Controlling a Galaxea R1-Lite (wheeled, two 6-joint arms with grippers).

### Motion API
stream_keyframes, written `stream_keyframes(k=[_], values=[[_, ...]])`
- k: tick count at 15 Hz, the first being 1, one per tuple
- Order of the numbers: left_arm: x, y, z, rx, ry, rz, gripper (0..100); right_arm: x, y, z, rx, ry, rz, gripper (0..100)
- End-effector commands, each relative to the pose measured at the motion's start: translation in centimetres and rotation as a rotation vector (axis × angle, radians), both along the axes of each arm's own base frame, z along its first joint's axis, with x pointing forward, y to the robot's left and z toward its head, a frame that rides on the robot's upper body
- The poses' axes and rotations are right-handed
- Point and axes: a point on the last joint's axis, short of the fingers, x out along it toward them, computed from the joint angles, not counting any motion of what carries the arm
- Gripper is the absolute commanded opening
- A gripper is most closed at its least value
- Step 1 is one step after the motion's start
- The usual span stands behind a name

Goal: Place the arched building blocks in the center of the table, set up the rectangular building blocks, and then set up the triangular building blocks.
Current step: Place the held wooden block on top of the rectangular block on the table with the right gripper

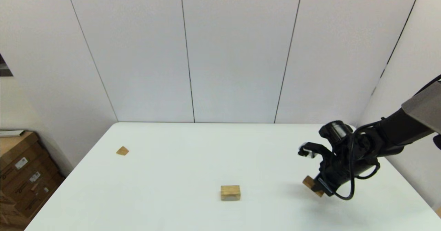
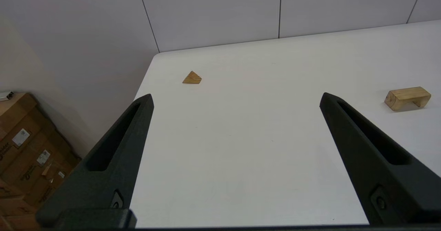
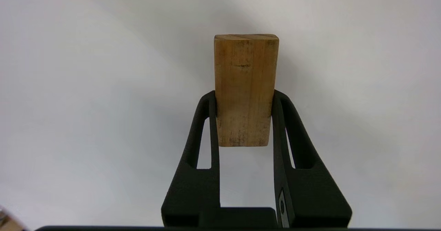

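The right gripper [image 1: 318, 186] clamped the rectangular block [image 3: 245, 86] near the surface's right edge — long axis tilted; the arched block [image 1: 230, 192] stood mid-surface. The left gripper [image 2: 237, 100] sat open.

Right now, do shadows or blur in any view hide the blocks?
Head view: soft shadow under the right gripper on the table, and the arm partly covers the rectangular block. Right wrist view: block sharp, diffuse shadow around it. Left wrist view: triangular block clear between the open left gripper's fingers, arched block clear to the right of them.
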Motion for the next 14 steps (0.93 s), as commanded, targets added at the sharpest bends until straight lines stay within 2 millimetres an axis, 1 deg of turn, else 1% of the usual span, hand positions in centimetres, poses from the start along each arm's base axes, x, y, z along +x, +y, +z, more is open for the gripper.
stream_keyframes(k=[1,2,3,5,6,7,9,11,12,14], values=[[0.0,0.0,0.0,-0.001,0.001,0.000,100,-2.8,7.7,6.5,0.063,-0.172,0.194,0],[0.0,0.0,0.0,0.000,0.001,0.000,100,-3.8,10.0,7.5,0.088,-0.185,0.243,0],[0.0,0.0,0.0,0.000,0.002,0.000,100,-4.7,11.8,8.2,0.095,-0.181,0.294,0],[0.0,0.0,0.0,0.000,0.002,0.000,100,-6.1,14.5,9.8,0.094,-0.159,0.388,0],[0.0,0.0,0.0,0.000,0.002,0.000,100,-6.6,15.7,10.3,0.089,-0.140,0.425,0],[0.0,0.0,0.0,0.000,0.002,0.000,100,-6.7,16.6,10.1,0.081,-0.119,0.449,0],[0.0,0.0,0.0,0.000,0.002,0.000,100,-6.2,18.3,8.8,0.069,-0.099,0.480,0],[0.0,0.0,0.0,0.000,0.002,0.000,100,-5.0,19.5,7.5,0.048,-0.094,0.482,0],[0.0,0.0,0.0,0.000,0.002,0.000,100,-4.3,20.1,6.5,0.032,-0.086,0.480,0],[0.0,0.0,0.0,0.000,0.002,0.000,100,-3.7,21.0,5.0,0.019,-0.065,0.487,0]])
